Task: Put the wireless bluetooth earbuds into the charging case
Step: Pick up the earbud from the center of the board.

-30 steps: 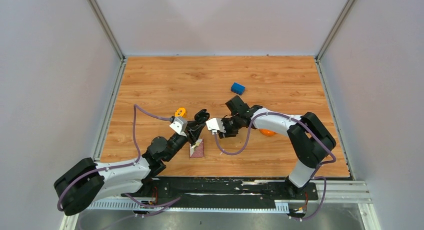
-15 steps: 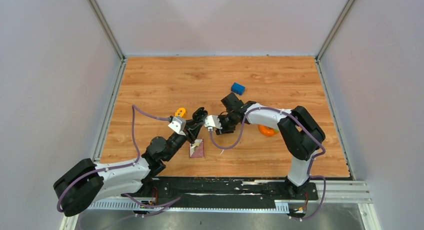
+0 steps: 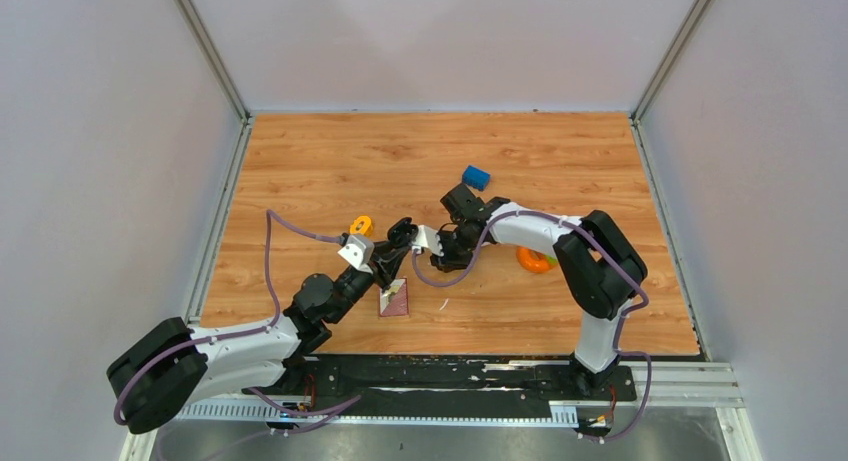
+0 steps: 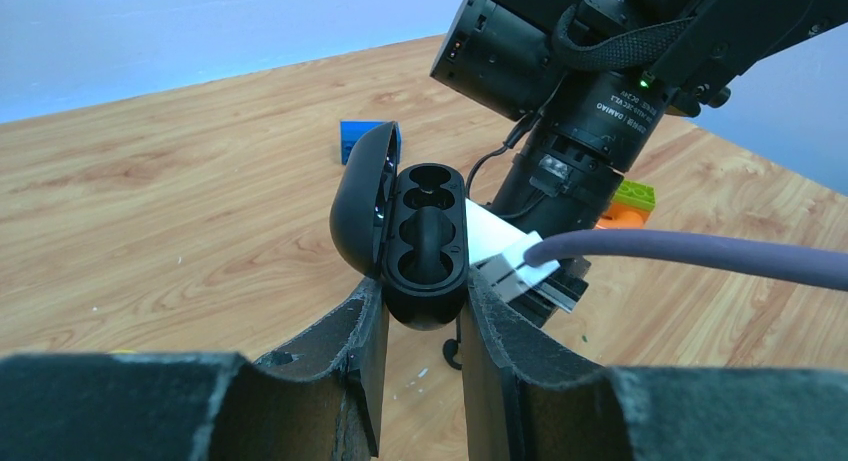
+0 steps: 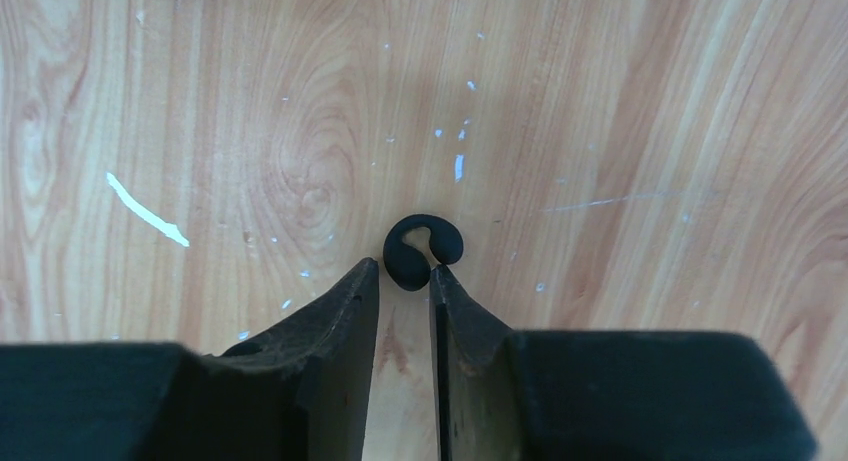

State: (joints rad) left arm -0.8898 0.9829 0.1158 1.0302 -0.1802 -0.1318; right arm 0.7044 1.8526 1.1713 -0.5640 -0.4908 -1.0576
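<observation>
The charging case (image 4: 425, 236) is black here, lid swung open to the left, both wells empty. My left gripper (image 4: 425, 291) is shut on its lower body and holds it above the table; from above this gripper (image 3: 401, 231) sits left of centre. One black curled earbud (image 5: 422, 251) lies on the wood, also visible under the case (image 4: 452, 353). My right gripper (image 5: 403, 273) points down at it, jaws narrowly apart, one lobe of the bud between the tips. From above the right gripper (image 3: 444, 249) is close beside the left one. No other earbud shows.
A blue block (image 3: 476, 176) lies behind the grippers. An orange ring (image 3: 360, 224) sits left of the left gripper, and an orange and green piece (image 3: 535, 261) lies under the right arm. A dark red card (image 3: 393, 299) and a white scrap (image 5: 145, 211) lie nearby.
My right gripper has lowered slightly and its jaws have narrowed round the earbud. The left gripper and the case have stayed put.
</observation>
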